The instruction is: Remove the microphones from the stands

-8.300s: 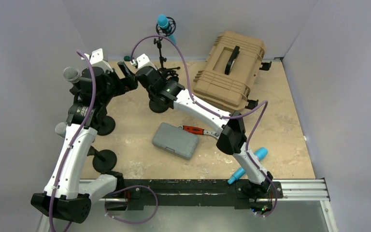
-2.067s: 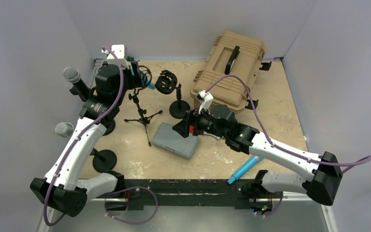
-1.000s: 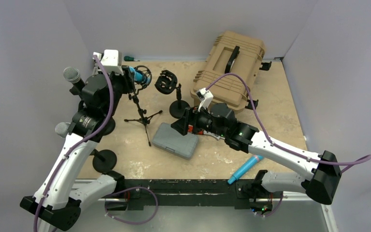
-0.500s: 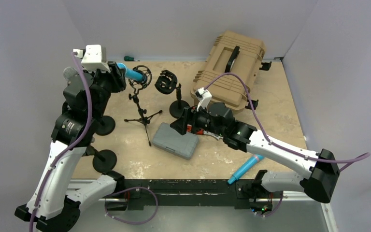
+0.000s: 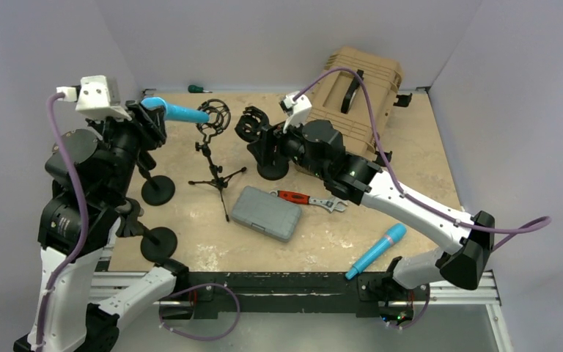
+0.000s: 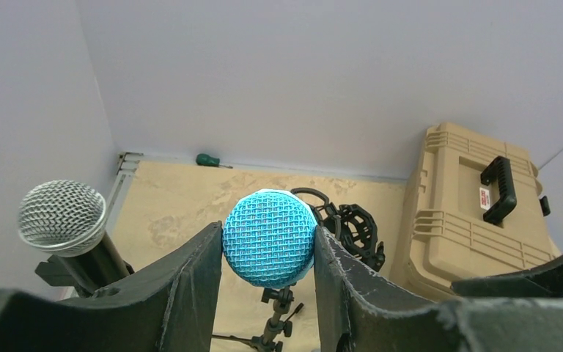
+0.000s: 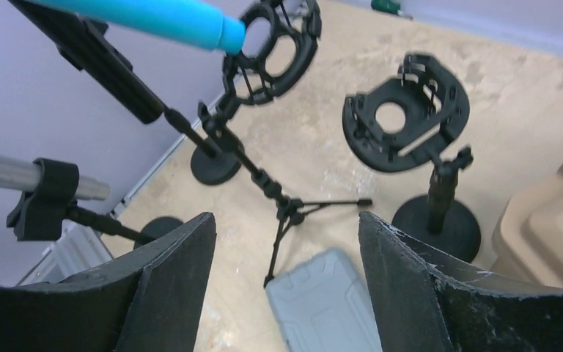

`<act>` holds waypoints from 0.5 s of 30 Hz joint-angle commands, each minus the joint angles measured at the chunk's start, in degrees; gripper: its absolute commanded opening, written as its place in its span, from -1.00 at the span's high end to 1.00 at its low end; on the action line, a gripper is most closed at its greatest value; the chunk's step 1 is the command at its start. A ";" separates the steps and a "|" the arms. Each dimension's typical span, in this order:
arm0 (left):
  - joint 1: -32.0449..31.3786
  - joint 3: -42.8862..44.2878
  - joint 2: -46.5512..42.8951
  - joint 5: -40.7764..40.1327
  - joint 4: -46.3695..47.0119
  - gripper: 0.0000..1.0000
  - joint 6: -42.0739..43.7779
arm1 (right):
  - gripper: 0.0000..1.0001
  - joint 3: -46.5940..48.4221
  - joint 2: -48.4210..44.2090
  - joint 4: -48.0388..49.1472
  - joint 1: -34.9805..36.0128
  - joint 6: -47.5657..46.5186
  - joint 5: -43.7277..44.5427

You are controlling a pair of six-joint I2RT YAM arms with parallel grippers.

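My left gripper [image 5: 149, 107] [image 6: 267, 229] is shut on the mesh head of the blue microphone [image 5: 178, 112] [image 6: 269, 248] and holds it level, high above the table. The microphone's tail [image 7: 190, 20] reaches the left rim of the black shock-mount ring [image 5: 215, 117] [image 7: 270, 45] on the tripod stand [image 5: 217, 173]; whether the tail is still inside the ring I cannot tell. My right gripper [image 5: 262, 144] [image 7: 286, 220] is open and holds nothing. It hovers beside a second round-based stand [image 5: 271, 167] with a bare black mount [image 7: 405, 114].
A tan hard case [image 5: 352, 103] lies at the back right. A grey case [image 5: 266, 213] and a red wrench [image 5: 304, 198] lie mid-table, another blue microphone [image 5: 377, 251] near the front. A silver-headed microphone [image 6: 62, 216] stands at left, round bases [image 5: 158, 189] below it. A green screwdriver [image 5: 198, 89] lies by the back wall.
My left arm rose and drew back to the left, pulling the blue microphone along through the ring. My right gripper lifted from the grey case toward the second stand.
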 commanded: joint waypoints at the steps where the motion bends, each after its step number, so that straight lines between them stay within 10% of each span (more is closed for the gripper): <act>1: -0.07 5.03 -0.78 -0.92 -1.47 1.00 0.38 | -0.40 6.00 2.39 1.16 0.44 -8.20 1.12; 15: -0.07 13.64 0.52 15.33 -15.03 1.00 -3.02 | -0.70 26.48 13.98 5.96 3.88 -22.82 -23.18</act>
